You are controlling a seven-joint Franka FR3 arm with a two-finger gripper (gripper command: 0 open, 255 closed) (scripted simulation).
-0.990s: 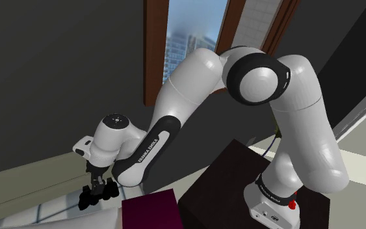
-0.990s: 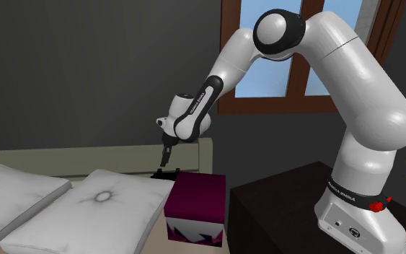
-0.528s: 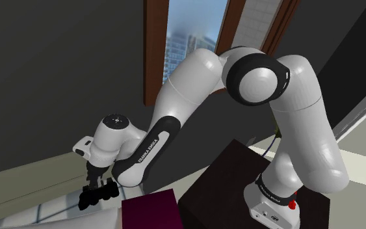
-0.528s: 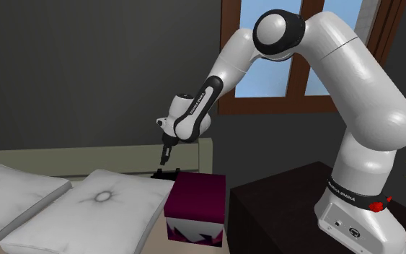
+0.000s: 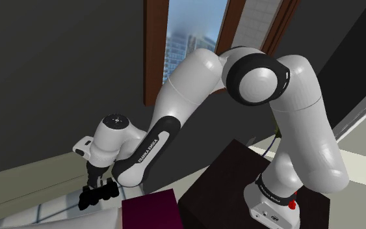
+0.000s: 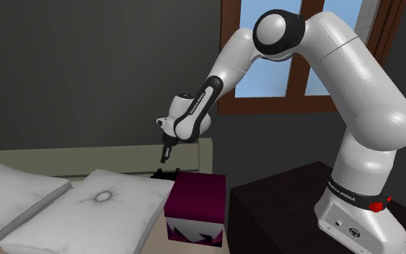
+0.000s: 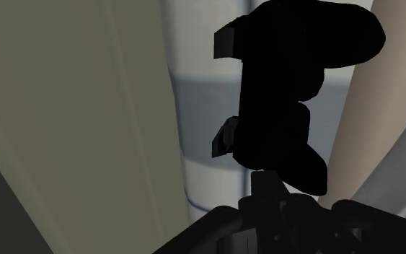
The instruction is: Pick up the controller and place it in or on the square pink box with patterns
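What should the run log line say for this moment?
gripper: above controller | controller: beside pink box, not on it | placement: pending

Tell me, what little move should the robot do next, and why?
Probably ease the tool straight down: it hangs right above the black controller, which lies beside the pink box and seems not lifted yet.

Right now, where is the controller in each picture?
Shoulder view: controller low on the left, left of the box.
Second exterior view: controller near the middle, at the box's far left corner.
Wrist view: controller is the black shape just ahead of the gripper.
Shared landmark: the box, in both outside views.
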